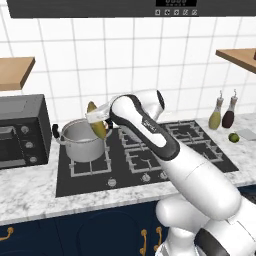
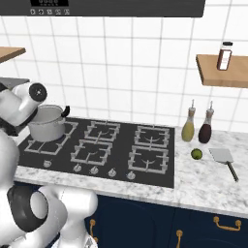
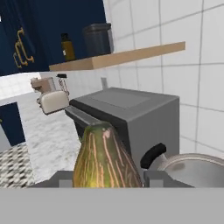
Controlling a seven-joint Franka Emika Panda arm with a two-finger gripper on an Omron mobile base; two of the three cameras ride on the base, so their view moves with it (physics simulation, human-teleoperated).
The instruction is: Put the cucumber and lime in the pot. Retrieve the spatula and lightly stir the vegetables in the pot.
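Hand (image 1: 98, 121) grips streaked yellow-green cucumber (image 1: 99, 127) over shiny steel pot (image 1: 80, 141).

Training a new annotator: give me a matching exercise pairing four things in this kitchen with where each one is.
Things:
1. cucumber
2. lime
3. pot
4. spatula

Places:
A. on the hob's rear left burner
B. flat on the counter, right of the lime
C. held between the jaws above the pot's rim
D. on the counter in front of the two bottles

Pairs: 1-C, 2-D, 3-A, 4-B
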